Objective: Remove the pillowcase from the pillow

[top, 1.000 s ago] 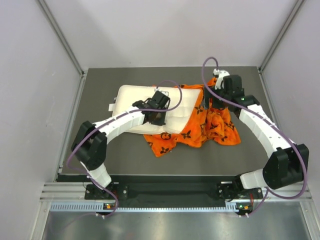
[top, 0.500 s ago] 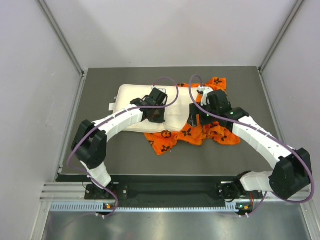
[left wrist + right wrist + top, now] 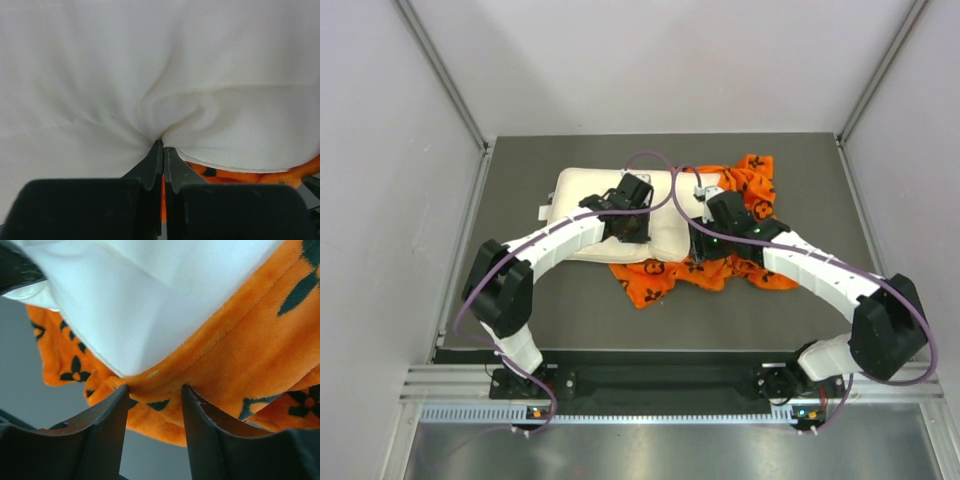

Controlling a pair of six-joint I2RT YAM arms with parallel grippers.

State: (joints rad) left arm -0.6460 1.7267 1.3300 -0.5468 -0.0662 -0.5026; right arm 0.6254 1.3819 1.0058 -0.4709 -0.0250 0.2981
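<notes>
The cream pillow (image 3: 585, 200) lies on the dark table, mostly bare. The orange pillowcase (image 3: 750, 190) is bunched round the pillow's right end and under its near edge. My left gripper (image 3: 632, 226) is shut on a pinch of the pillow's fabric (image 3: 150, 65), with the pillowcase (image 3: 240, 175) showing beneath. My right gripper (image 3: 698, 245) is open at the pillow's right near corner. Its fingers straddle a fold of the pillowcase (image 3: 250, 350) just below the pillow's (image 3: 140, 290) edge; the gripper's mid-gap (image 3: 155, 390) lies on that fold.
The dark grey table (image 3: 540, 300) is enclosed by pale walls on the left, back and right. A small white tag (image 3: 544, 212) sticks out at the pillow's left end. The metal rail (image 3: 650, 375) with the arm bases runs along the near edge.
My right arm has swung left from the pillowcase's far right side to the pillow's right near corner. The pillowcase has hardly shifted. My left gripper has stayed on the pillow.
</notes>
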